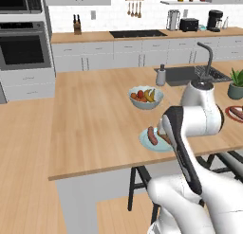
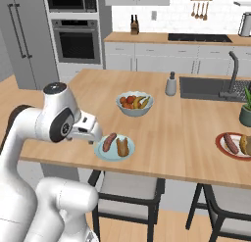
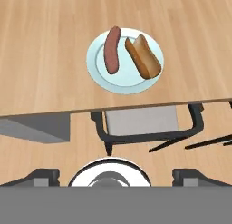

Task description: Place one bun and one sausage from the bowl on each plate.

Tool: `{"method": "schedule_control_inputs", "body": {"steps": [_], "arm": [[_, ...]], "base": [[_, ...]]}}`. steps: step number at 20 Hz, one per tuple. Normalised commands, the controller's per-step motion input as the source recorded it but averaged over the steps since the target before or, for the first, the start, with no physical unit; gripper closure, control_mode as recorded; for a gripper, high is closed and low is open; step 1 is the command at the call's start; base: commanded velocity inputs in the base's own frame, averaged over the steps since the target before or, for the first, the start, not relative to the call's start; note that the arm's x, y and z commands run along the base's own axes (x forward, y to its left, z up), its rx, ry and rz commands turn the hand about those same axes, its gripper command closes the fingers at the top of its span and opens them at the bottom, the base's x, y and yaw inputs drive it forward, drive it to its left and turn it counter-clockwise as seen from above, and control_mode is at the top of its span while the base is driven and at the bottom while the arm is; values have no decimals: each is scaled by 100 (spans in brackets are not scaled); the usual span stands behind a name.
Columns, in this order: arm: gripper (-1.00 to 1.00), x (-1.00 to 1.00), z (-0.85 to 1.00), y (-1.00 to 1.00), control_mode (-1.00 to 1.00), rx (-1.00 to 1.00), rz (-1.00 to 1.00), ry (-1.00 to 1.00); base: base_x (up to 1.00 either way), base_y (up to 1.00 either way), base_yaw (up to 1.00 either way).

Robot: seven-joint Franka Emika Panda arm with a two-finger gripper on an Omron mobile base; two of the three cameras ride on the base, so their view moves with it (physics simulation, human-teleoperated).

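On the wooden island counter point(image 2: 186, 138), near its front edge, the plain light blue round plate point(image 3: 102, 75) already carries one reddish-brown rounded sausage point(image 3: 112, 50) and one oblong golden-tan bun point(image 3: 144, 57), side by side and nearly touching at their upper ends, both fully inside the rim. Further right on the same counter, the white plate with the broad red rim point(image 2: 221, 144) also holds a sausage and a bun, partly cut by the frame edge in the right base view. Judging by that, both plates look served and the placing work reads as done; I see nothing left to move, though I can't spot the black bowl to confirm what remains in it. Two-finger gripper point(image 2: 93, 136) sits at the end of the white arm, pulled off the counter toward the robot side, just beside the blue plate's near-left edge in the right base view and apparently above counter level. Jaws stand wide apart and nothing is between them, so it's released and empty. From the hand view the blue plate lies ahead of the fingertips, past the counter's front edge, with a dark-framed stool point(image 3: 145, 128) below that edge in between. Pale grey-blue fruit bowl point(image 2: 134, 103) with bananas sits behind the blue plate, well clear of the gripper.
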Motion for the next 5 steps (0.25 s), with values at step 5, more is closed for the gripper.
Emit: {"method": "schedule_control_inputs", "body": {"steps": [5], "arm": [[-100, -17, 93, 0, -100, 0, -1, 0]], "base": [[0, 0, 0]]}}
